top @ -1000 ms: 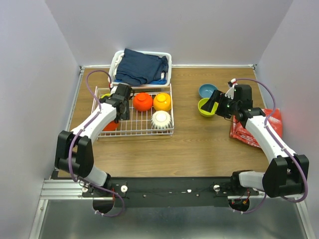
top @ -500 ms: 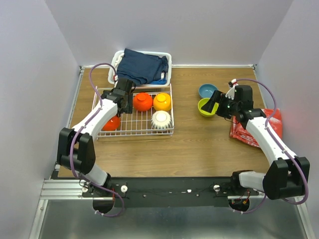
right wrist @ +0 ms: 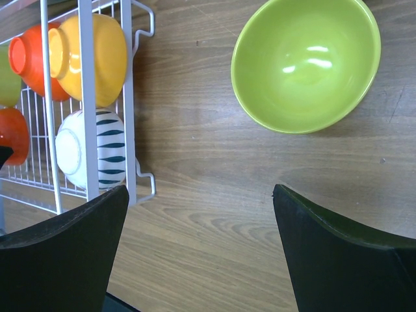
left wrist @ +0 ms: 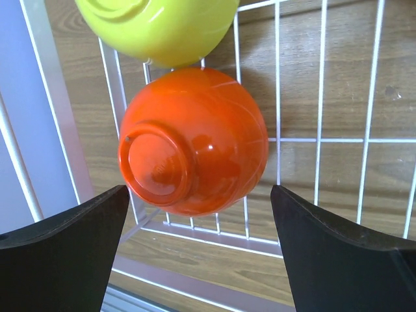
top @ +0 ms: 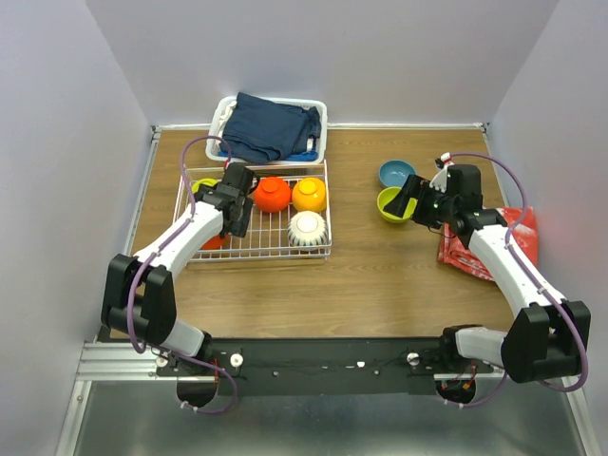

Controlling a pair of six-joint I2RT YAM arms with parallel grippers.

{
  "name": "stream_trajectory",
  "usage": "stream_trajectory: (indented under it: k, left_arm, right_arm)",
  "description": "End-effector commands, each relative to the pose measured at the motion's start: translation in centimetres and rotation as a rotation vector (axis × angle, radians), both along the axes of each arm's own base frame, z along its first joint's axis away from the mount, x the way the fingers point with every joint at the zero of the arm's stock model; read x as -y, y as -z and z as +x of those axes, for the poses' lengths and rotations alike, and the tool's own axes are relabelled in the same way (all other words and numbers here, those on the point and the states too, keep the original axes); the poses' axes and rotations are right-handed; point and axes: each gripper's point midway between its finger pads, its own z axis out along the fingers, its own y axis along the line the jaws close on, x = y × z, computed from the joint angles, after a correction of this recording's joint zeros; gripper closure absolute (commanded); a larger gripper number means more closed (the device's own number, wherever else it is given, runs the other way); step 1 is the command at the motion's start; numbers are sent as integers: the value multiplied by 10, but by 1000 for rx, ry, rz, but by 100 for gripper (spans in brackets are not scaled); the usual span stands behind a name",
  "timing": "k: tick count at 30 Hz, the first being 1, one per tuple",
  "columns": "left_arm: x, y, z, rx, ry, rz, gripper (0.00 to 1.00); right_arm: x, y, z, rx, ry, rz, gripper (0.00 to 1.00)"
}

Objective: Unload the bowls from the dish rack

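Two jaws of my left gripper stand wide, empty, the red-orange bowl dead ahead between them; I'd advance centred, clear of dish rack wires.

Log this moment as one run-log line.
left tool open over red-orange bowl in dish rack | right tool open near lime-green bowl on table | blue bowl also unloaded

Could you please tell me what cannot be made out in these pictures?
Top view: the left arm hides most of one red-orange bowl and a lime-green bowl in the dish rack.
Top view: the dark blue cloth hides what the white basket holds.
Left wrist view: the top edge cuts off the lime-green bowl.
Right wrist view: the left edge cuts off the dish rack.
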Motion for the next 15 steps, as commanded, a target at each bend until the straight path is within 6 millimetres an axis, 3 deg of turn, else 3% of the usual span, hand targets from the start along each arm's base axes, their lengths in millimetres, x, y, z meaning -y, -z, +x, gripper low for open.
stream_trajectory:
  k: [1,10,15]
  left_arm:
    - [-2,-2,-4,-17,74,109,1]
    - [-8,-4,3,-13,116,276,4]
    - [-6,7,4,-57,128,285,5]
  right_arm:
    - [-2,0,-3,9,-15,-4,0]
    - [-3,1,-7,17,-19,5,0]
    - [-1,1,-8,22,-14,-7,0]
